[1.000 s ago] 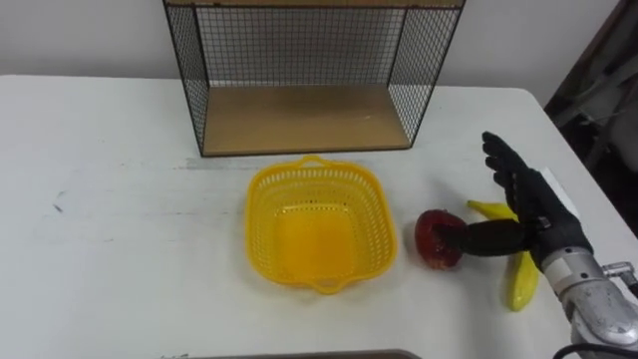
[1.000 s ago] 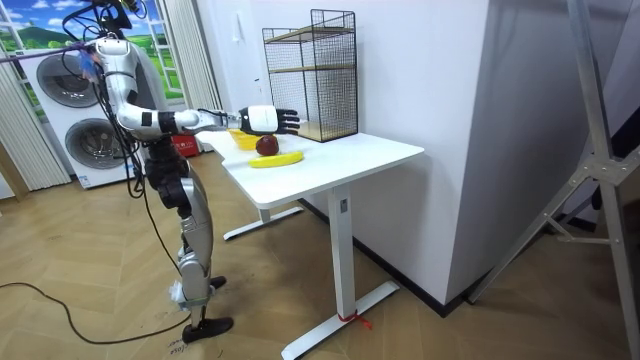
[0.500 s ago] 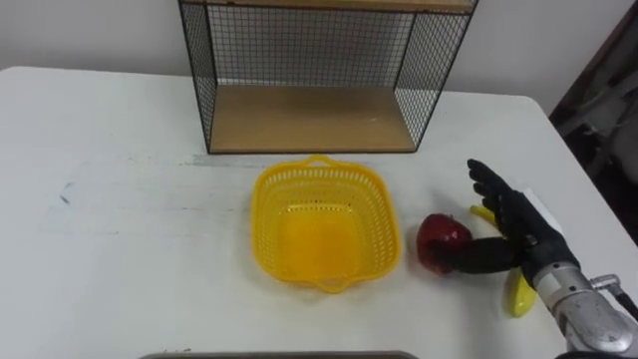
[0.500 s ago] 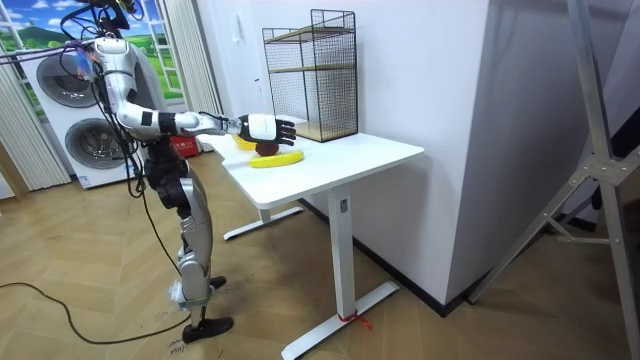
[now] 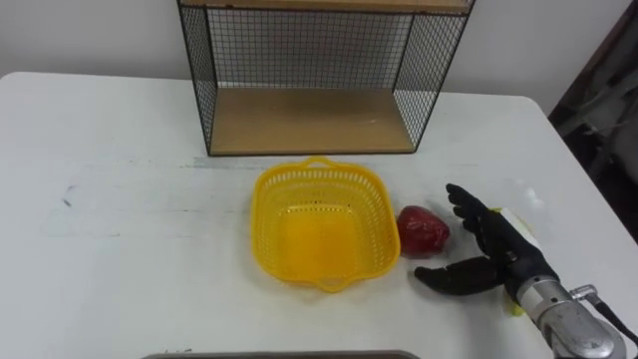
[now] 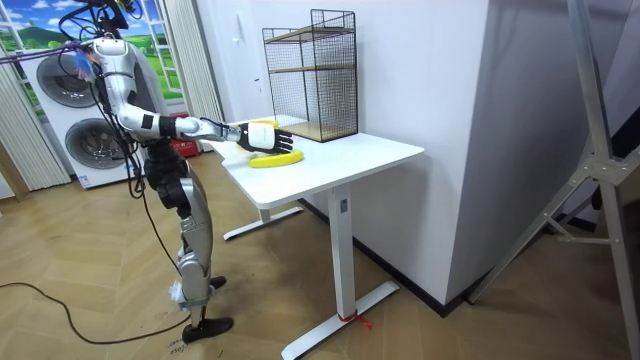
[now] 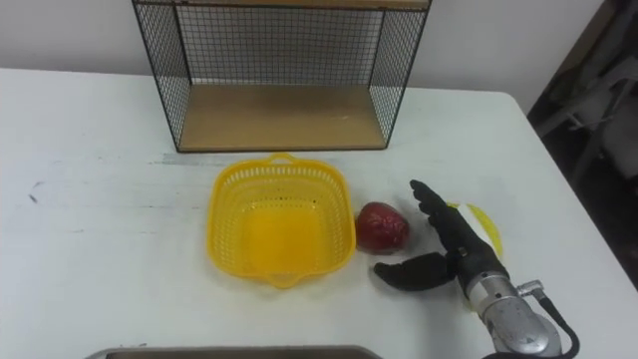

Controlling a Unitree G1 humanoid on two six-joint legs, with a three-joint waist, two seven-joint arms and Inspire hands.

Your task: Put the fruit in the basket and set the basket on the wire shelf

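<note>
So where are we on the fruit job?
Done: nothing yet; the basket sits empty on the table in front of the shelf. In hand: the right hand is open beside the apple, which lies on the table next to the basket, not gripped. Left: the apple and the banana, which lies by the hand, go into the basket, then the basket goes onto the shelf.

Eye views: head-mounted, close, looking down on table point(image 5: 120, 249), facing wire shelf point(image 5: 309, 120); nearly full overlap. Room view: distant, side-on, same table and shelf.
</note>
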